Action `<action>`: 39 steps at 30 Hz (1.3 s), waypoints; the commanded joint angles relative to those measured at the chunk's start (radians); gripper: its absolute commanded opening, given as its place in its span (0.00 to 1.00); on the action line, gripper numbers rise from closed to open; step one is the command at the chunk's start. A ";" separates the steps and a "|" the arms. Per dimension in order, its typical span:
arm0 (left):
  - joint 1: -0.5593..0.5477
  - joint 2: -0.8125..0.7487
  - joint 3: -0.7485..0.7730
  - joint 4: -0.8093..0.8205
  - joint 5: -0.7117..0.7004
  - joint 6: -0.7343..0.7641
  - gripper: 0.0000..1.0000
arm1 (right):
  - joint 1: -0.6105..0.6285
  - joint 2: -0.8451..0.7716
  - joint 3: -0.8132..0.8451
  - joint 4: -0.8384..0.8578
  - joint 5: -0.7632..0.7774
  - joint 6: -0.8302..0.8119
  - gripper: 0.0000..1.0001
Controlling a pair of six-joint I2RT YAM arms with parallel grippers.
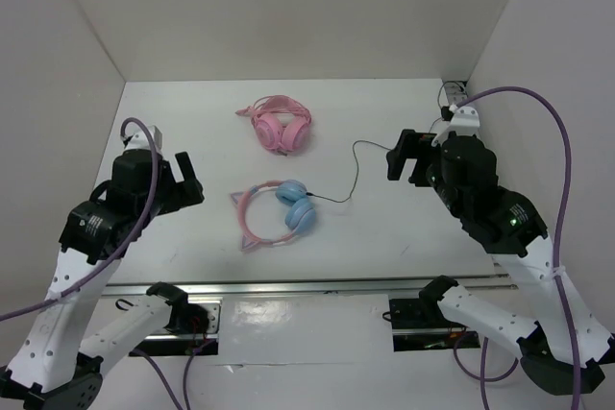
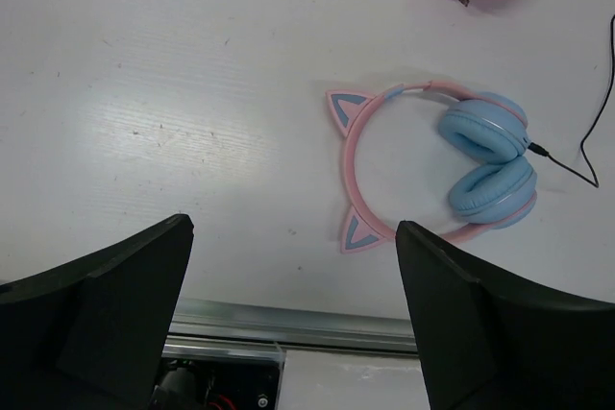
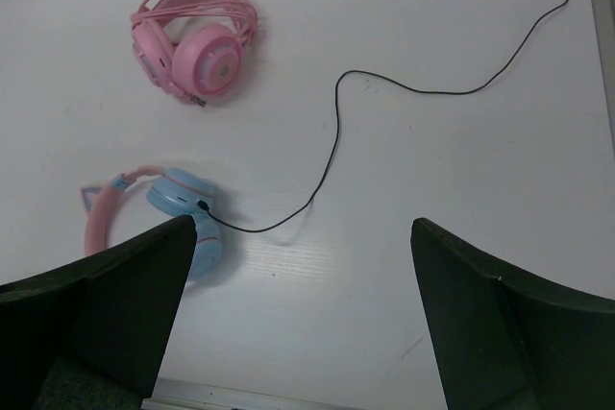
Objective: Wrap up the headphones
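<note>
Blue and pink headphones [image 1: 274,213]: these lie flat on the white desk [image 1: 192,112], close to its near edge and about midway between its left and right edges, touching neither of my pincers.
Ear cups: the two light blue cups are folded in against each other on the side facing the right edge.
Headband: the pink band curves away toward the left edge, and both cat ears point that way.
Cable [image 1: 354,165]: a thin black line is plugged into a blue cup. It runs a little toward the right edge, turns toward the far edge, then bends right again and passes under my right arm toward the far right corner. It lies loose on the desk, none of it wound round the headphones.
Left pincer [image 2: 293,228]: the fingers are spread wide with nothing between them. It hangs above the desk on the left side, and in its own camera the headphones [image 2: 461,165] sit just beyond the fingertips.
Right pincer [image 3: 303,223]: the fingers are spread wide and hold nothing. It hangs over the right side of the desk, above the cable [image 3: 336,141].
Pink pair [image 1: 279,124]: a second, all-pink set lies nearer the far edge, well apart from the blue one.
Metal rail [image 1: 307,285]: this runs along the near edge.
</note>
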 commanded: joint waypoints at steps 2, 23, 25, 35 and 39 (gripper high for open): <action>-0.003 -0.026 0.002 0.027 -0.029 0.012 1.00 | 0.002 0.004 0.004 0.041 0.007 0.006 1.00; -0.134 0.320 -0.356 0.438 0.192 -0.347 1.00 | 0.002 0.004 -0.115 0.157 -0.180 0.047 1.00; -0.134 0.407 -0.379 0.461 0.157 -0.369 1.00 | 0.002 0.004 -0.124 0.183 -0.223 0.047 1.00; -0.152 0.633 -0.450 0.596 0.099 -0.444 0.79 | 0.002 -0.027 -0.151 0.212 -0.266 0.047 1.00; -0.163 0.679 -0.473 0.610 0.118 -0.456 0.23 | 0.002 -0.046 -0.161 0.222 -0.275 0.047 1.00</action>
